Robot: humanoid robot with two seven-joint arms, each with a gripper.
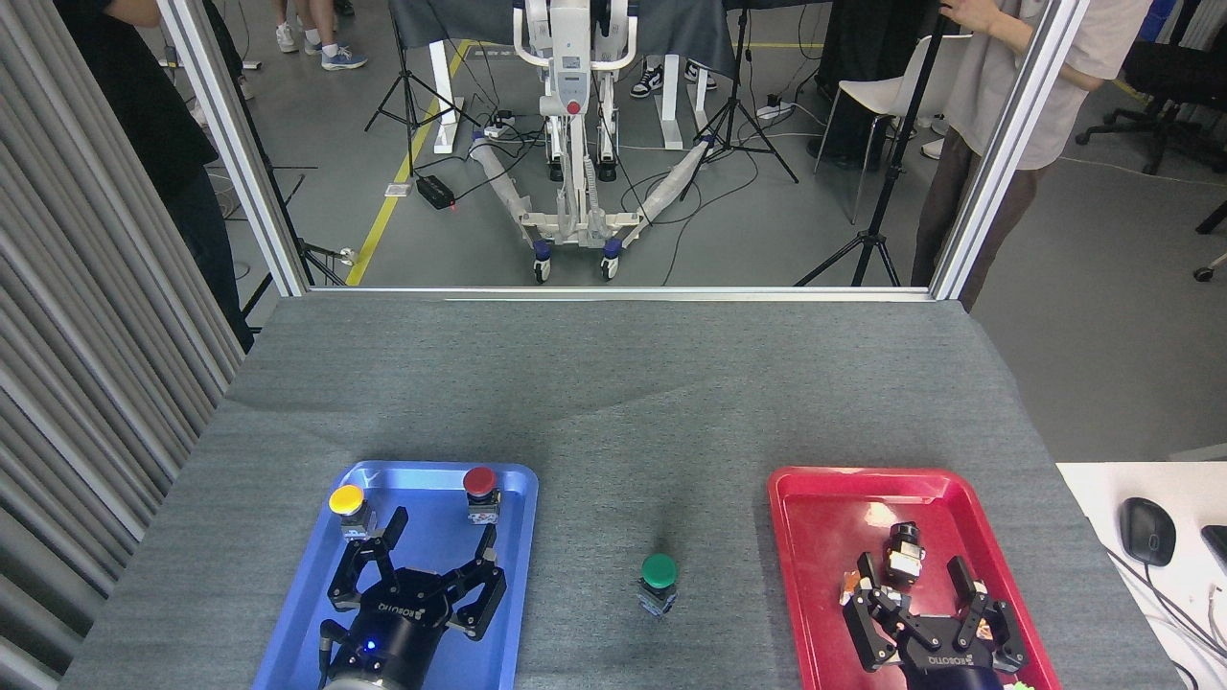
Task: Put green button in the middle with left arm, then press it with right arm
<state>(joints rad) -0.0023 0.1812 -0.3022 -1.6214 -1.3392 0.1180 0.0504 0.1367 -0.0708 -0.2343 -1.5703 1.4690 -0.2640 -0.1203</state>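
The green button (659, 573) stands upright on the bare grey cloth in the middle (633, 422), between the two trays, and nothing touches it. My left gripper (441, 532) hangs open over the blue tray (518, 537), well to the left of the button, with nothing between its fingers. Over the red tray (824, 508) my right gripper (913, 565) is open too, to the right of the button, its fingertips on either side of a small black part (905, 554).
In the blue tray stand a yellow button (347, 502) and a red button (480, 484) at its far end. A computer mouse (1146, 530) lies on a white desk at the right. People, stands and a chair are beyond the table's far edge.
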